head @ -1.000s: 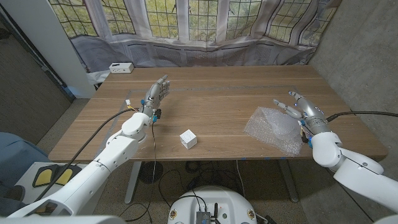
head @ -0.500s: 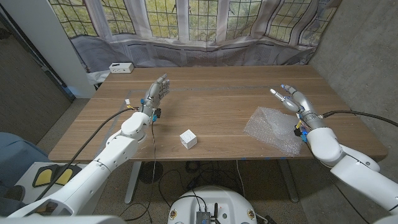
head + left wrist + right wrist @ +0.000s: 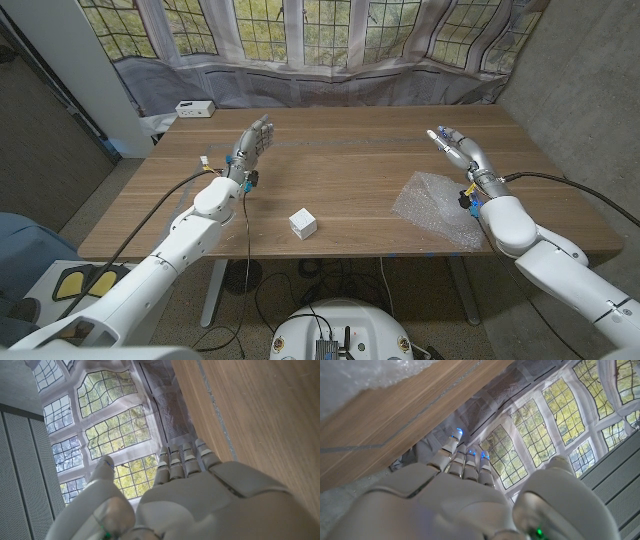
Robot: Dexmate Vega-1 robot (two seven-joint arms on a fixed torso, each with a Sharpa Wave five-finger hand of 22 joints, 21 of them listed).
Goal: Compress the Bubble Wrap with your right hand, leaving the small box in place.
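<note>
- Head view: the crinkled sheet of clear bubble wrap lies flat at about 4 o'clock on the brown wooden table, its near corner close to the front edge, so a press should come straight down, not toward that edge
- The white right hand is lifted over the table at about 2 o'clock, beyond the wrap's far edge and apart from it, fingers spread and nothing in it; judged as poised before the press
- The small white cardboard box sits at about 6 o'clock, well apart from the wrap, with bare wood between them, so the press need not disturb it
- The grey-white left hand stands upright at about 10 o'clock, fingers straight and apart, empty, well clear of the box
- A white oblong device rests at the far left corner, out of the way
- Left wrist view: the left hand shows fingers extended beside bare wood, holding nothing
- Right wrist view: the right hand has fingers extended, empty; the bubble wrap shows past a strip of bare wood
</note>
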